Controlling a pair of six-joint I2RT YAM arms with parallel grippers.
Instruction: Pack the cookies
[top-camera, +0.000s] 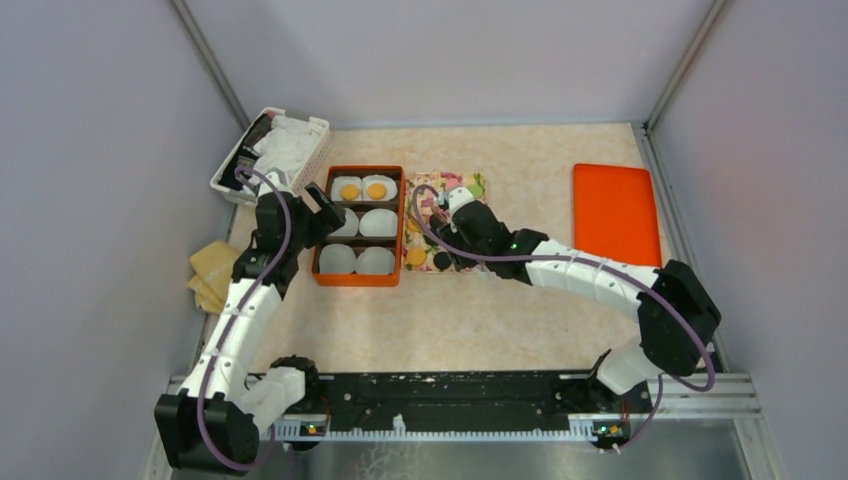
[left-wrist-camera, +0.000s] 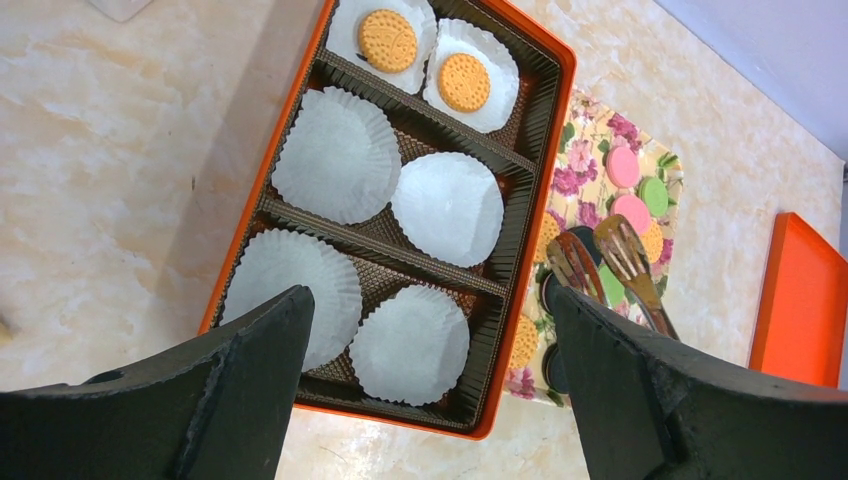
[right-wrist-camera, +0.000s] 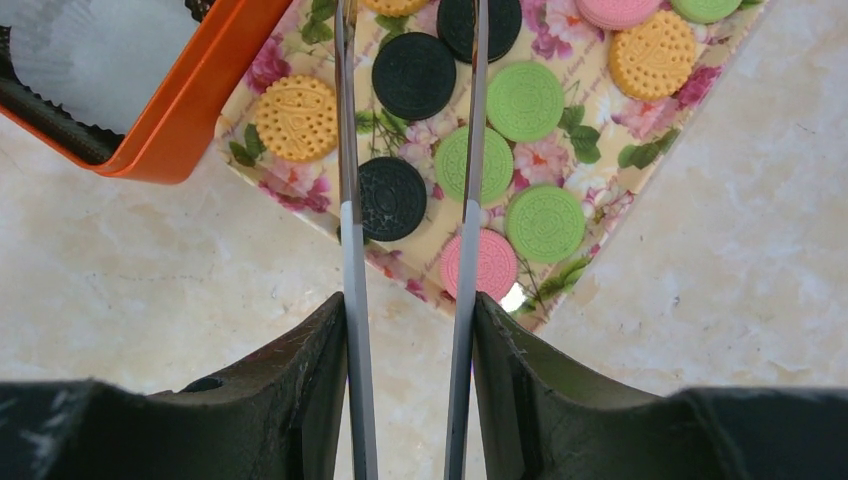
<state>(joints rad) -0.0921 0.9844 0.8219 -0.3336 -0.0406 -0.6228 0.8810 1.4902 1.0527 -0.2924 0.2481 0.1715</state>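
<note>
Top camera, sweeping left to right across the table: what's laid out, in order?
white basket → orange box → floral tray holding the cookies → flat orange lid

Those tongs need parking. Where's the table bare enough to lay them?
Widest bare patch: between the floral tray and the orange lid. Also the near strip between the orange box and the arms' rail. Crowded on the left, around the basket.

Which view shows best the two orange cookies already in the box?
Left wrist view: both cookies lie large and sharp in paper cups. The top view shows them small; the right wrist view misses them.
</note>
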